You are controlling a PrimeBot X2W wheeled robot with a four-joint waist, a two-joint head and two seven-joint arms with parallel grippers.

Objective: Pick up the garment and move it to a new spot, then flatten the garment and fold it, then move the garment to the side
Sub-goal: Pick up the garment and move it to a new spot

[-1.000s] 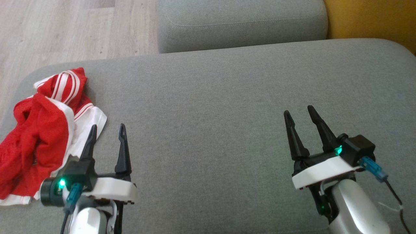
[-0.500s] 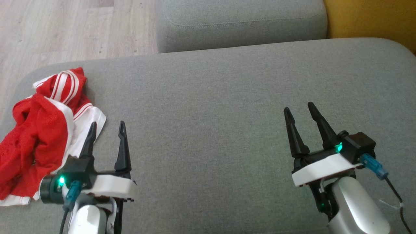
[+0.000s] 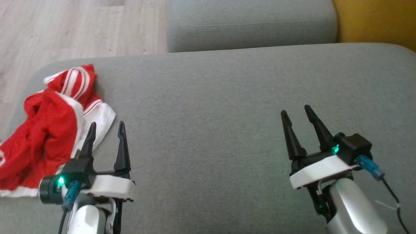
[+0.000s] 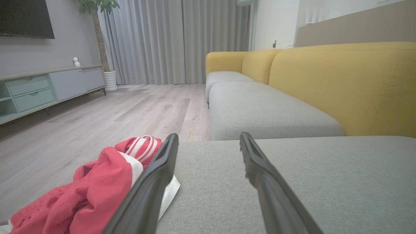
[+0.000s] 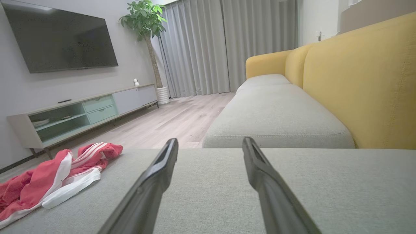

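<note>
A crumpled red garment (image 3: 48,130) with white stripes and white trim lies at the far left of the grey sofa cushion (image 3: 214,113). The left wrist view has the garment (image 4: 97,191) at its lower left, and the right wrist view has the garment (image 5: 55,178) at its far left. My left gripper (image 3: 106,127) is open just right of the garment, its left finger over the white hem; whether it touches the cloth is unclear. Over bare cushion at the right, my right gripper (image 3: 295,111) is open and holds nothing.
A second grey cushion (image 3: 250,22) lies beyond this one, with the yellow backrest (image 3: 380,19) at the right. Wooden floor (image 3: 65,29) runs past the cushion's left and far edges. A TV stand (image 5: 81,110) lines the left wall.
The whole head view has shifted right and down a little, so the camera moved. The garment lies as before and both grippers stay open in about the same places.
</note>
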